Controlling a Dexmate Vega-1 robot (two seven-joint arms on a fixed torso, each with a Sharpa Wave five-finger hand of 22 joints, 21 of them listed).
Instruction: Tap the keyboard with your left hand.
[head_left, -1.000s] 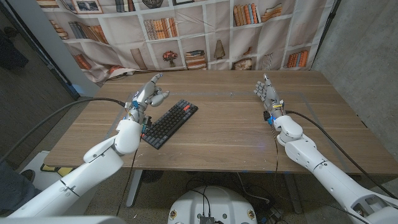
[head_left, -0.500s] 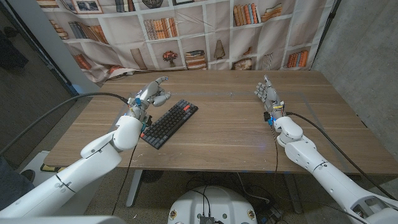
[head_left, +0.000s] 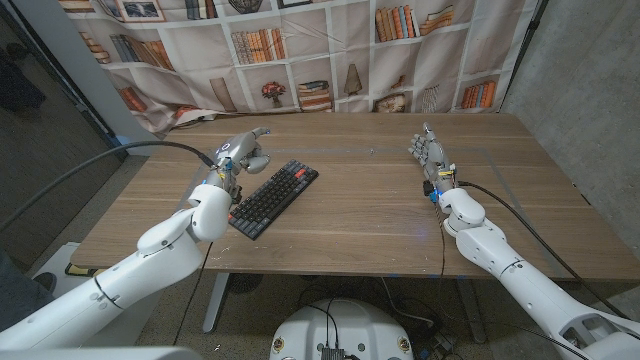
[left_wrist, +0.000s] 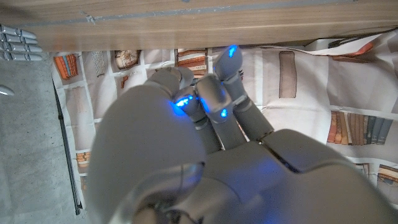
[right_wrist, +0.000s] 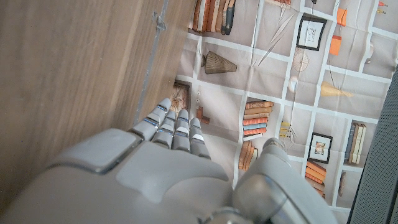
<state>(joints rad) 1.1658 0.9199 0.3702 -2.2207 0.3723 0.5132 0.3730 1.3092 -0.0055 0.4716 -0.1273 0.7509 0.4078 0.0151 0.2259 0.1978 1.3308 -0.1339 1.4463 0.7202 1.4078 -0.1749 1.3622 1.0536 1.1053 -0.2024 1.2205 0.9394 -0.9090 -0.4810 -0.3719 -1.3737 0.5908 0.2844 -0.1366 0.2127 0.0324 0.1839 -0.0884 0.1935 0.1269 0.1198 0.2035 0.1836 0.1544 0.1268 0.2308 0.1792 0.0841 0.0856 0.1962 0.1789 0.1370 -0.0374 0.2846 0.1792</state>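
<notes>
Matt wood-grain table (head_left: 380, 215), dark plastic-looking keyboard (head_left: 274, 198), glossy white arms (head_left: 500, 255).

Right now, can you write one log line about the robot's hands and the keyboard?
left hand: raised beside keyboard, holding nothing | black rectangular keyboard: slanted on wooden table | right hand: apart, holding nothing
</notes>
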